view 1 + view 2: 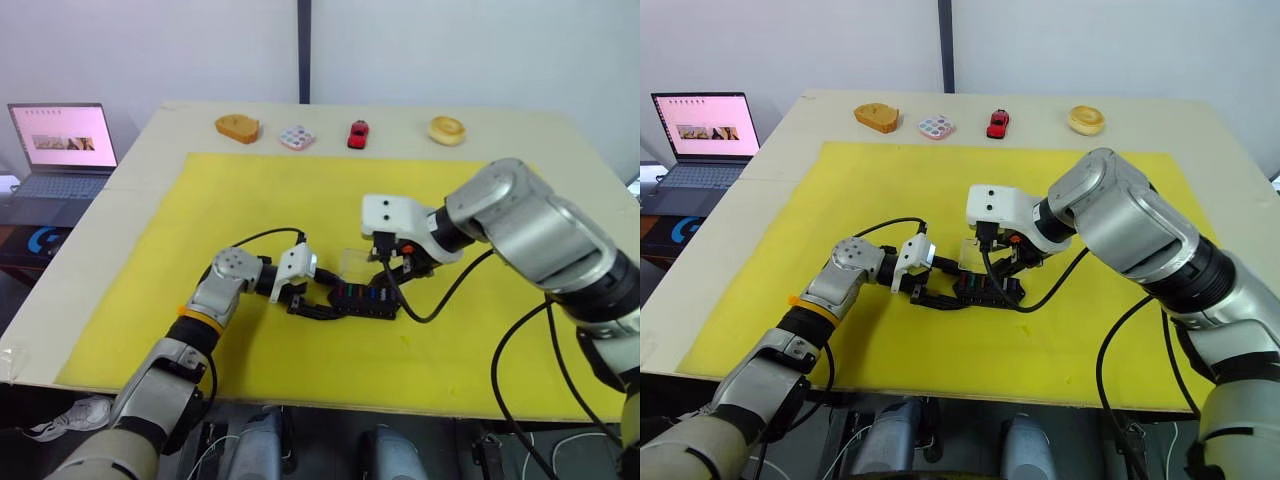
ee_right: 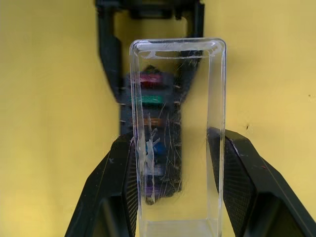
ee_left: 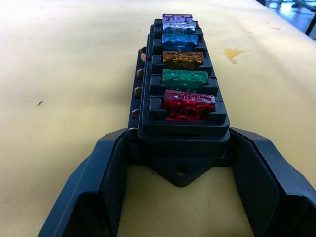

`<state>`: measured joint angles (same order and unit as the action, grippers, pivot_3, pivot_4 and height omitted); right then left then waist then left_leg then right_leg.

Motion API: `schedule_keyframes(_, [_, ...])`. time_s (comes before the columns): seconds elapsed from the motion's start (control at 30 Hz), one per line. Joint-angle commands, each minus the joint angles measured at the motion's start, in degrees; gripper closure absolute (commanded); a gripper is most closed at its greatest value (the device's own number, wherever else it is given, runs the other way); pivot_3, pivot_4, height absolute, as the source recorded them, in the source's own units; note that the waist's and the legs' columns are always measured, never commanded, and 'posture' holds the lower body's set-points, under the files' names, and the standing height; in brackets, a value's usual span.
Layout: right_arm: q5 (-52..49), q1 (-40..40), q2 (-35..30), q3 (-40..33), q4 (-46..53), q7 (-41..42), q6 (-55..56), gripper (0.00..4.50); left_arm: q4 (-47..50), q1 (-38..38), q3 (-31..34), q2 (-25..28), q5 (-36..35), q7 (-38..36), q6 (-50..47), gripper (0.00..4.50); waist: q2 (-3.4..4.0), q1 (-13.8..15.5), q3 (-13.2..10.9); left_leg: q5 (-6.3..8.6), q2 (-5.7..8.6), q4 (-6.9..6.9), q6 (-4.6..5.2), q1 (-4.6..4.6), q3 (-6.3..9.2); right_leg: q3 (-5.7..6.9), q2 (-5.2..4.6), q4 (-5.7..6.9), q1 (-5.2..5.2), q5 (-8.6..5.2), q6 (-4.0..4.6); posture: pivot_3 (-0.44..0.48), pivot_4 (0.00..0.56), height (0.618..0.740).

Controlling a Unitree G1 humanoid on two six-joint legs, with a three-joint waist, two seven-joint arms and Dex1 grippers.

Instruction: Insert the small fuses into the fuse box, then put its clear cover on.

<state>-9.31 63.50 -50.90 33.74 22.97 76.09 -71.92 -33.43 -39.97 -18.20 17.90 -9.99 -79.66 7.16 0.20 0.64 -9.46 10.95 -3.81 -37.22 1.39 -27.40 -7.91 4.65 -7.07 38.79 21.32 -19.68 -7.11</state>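
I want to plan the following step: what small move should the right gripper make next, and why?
Probably lower the clear cover onto the fuse box. All six small fuses sit in their slots, the left gripper brackets the box's end, and the right gripper holds the cover above it, slightly offset.

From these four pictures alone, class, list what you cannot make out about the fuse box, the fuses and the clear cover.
1. Head views: the fuses in the fuse box are too small to count.
2. Left wrist view: the far fuses overlap, so their seating is unclear.
3. Right wrist view: the clear cover, held in the right gripper, blurs the fuses behind it, and its near end is cut off by the edge.
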Motion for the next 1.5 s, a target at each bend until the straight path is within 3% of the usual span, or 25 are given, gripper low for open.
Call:
schedule_keyframes(0.03, [-2.1,1.8,-1.4,1.2,3.2,-1.1,-4.1,2.82,-1.2,2.0,-1.5,-0.3,2.7,0.7,-0.7,1.97,0.0,-0.1,0.0,0.01,0.0,0.0,0.01,0.0,0.0,0.0,0.0,0.0,0.0,0.0,0.0,0.0,0.15,0.74])
schedule_keyframes(0.53, [-6.9,1.6,0.7,5.9,5.2,-10.1,-8.0,2.82,-1.2,2.6,-1.5,-1.5,3.1,1.1,-0.5,1.97,0.0,0.1,0.0,0.02,0.03,0.0,0.04,0.0,0.01,0.03,-0.05,0.0,-0.02,0.0,0.0,0.0,0.15,0.74])
schedule_keyframes(1.5, [-6.5,1.0,2.5,12.2,3.7,-18.4,-5.9,2.82,-0.5,3.3,-1.7,-2.3,3.2,1.6,-1.3,1.97,-0.02,0.0,0.1,0.03,0.06,0.0,0.06,0.0,0.01,0.06,-0.05,0.0,-0.05,0.0,0.0,0.0,0.15,0.74])
